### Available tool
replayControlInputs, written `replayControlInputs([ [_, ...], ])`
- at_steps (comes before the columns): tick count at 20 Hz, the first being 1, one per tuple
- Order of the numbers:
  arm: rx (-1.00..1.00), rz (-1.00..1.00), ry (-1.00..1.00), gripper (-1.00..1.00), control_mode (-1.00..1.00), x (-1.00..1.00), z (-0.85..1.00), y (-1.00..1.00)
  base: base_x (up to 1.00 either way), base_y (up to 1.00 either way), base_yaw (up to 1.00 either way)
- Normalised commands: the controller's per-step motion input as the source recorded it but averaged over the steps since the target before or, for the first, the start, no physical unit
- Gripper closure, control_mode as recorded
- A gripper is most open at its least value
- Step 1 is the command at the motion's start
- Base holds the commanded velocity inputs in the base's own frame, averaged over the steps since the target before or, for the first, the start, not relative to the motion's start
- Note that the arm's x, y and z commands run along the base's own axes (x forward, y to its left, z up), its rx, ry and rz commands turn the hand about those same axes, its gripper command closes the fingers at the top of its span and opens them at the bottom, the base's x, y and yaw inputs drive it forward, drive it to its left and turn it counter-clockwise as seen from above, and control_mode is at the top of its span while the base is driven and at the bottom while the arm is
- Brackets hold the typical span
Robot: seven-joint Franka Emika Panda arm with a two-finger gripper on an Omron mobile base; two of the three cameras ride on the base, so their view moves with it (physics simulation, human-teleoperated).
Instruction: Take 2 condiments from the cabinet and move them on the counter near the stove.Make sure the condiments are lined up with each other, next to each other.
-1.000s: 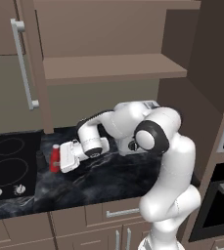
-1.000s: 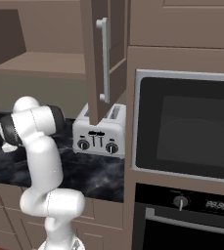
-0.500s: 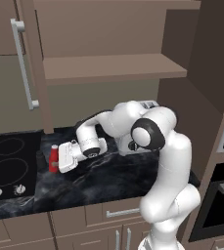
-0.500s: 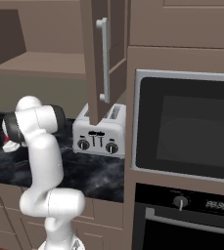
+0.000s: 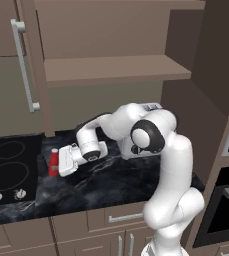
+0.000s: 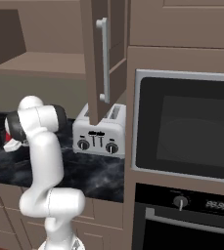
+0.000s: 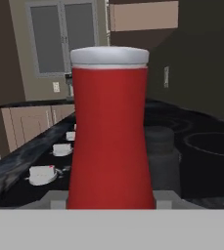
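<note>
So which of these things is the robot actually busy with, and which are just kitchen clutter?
Part of the job:
- red bottle, held by the gripper
- dark shaker behind it
- counter
- stove
- cabinet, shelf now bare

Just there:
- toaster
- wall oven
- drawers

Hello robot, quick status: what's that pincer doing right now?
Pincer shut on red bottle, upright by the stove. Dark shaker right beside it. Nothing blocking.
</note>
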Motion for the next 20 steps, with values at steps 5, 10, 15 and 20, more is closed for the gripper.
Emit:
replayControlInputs([
  [5,0.00,0.00,0.00,1.00,-1.00,0.11,-0.05,0.05,0.00,0.00,0.00],
  [10,0.00,0.00,0.00,1.00,-1.00,0.09,-0.06,0.04,0.00,0.00,0.00],
  [15,0.00,0.00,0.00,1.00,-1.00,0.08,-0.09,0.04,0.00,0.00,0.00],
  [20,0.00,0.00,0.00,1.00,-1.00,0.08,-0.11,0.04,0.00,0.00,0.00],
])
